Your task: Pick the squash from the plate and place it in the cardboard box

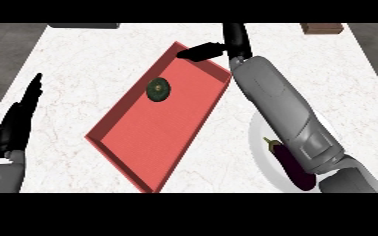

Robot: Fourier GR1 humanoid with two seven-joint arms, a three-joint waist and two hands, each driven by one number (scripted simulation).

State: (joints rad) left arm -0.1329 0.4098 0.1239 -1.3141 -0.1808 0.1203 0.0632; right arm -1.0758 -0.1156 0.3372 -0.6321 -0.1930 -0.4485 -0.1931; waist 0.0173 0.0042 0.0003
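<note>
The right hand [214,49] hung over the far corner of the red cardboard box [140,152], fingers relaxed and holding nothing! The dark green squash [159,89] lay inside the box; an eggplant [291,167] sat on the white plate [260,150] under the forearm. The left hand [22,112] rested open at the worktop's [88,60] left edge.

Two smooth grey forearms, each ending in a black hand, left [22,115] and right [235,40].
</note>
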